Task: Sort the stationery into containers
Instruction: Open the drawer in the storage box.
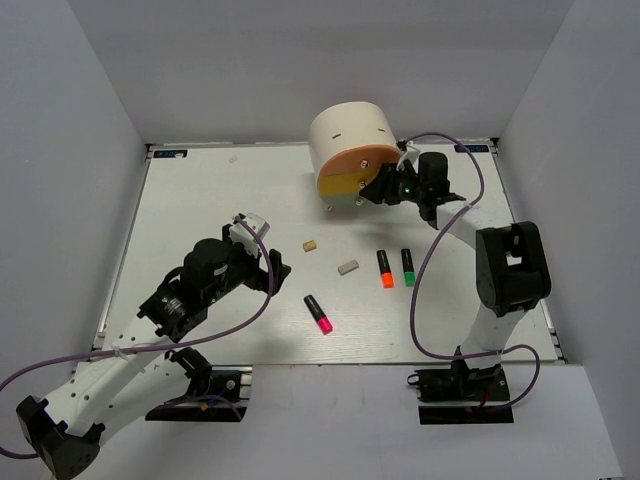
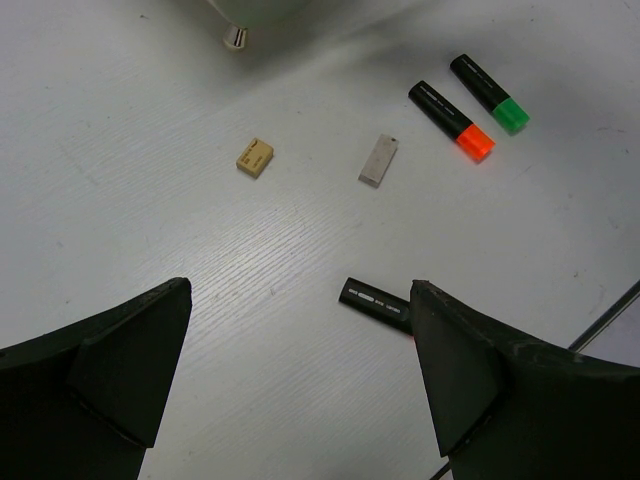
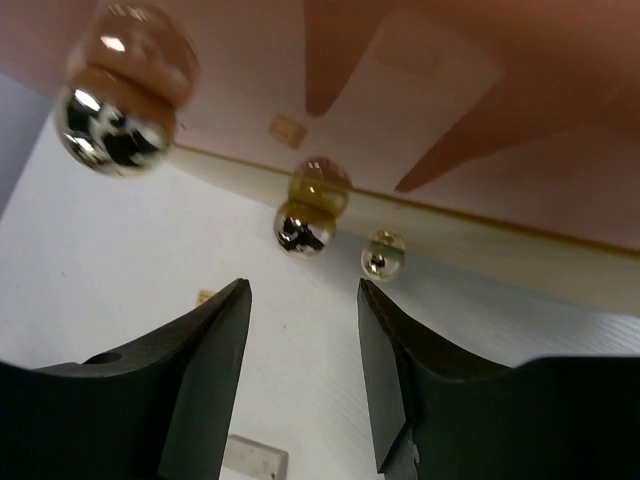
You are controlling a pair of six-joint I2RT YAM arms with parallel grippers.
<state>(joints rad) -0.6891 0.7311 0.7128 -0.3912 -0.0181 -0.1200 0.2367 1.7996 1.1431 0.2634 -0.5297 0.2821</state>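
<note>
The cream organiser (image 1: 350,135) stands at the back, its salmon-orange drawer (image 1: 350,163) above the yellow one (image 1: 338,185). My right gripper (image 1: 378,190) is open right at its front; in the right wrist view the gripper (image 3: 305,300) sits just below the gold knobs (image 3: 305,218), touching none. My left gripper (image 1: 275,262) is open and empty above the table, near the pink highlighter (image 1: 318,314). The orange highlighter (image 1: 385,268), green highlighter (image 1: 408,266), tan eraser (image 1: 310,244) and grey eraser (image 1: 348,267) lie on the table. No pens show.
In the left wrist view the left gripper (image 2: 300,380) is above bare table, with the pink highlighter's black body (image 2: 378,303) beside the right finger. The tan eraser (image 2: 255,157), grey eraser (image 2: 378,160), orange highlighter (image 2: 450,121) and green highlighter (image 2: 489,93) lie beyond. White walls enclose the table.
</note>
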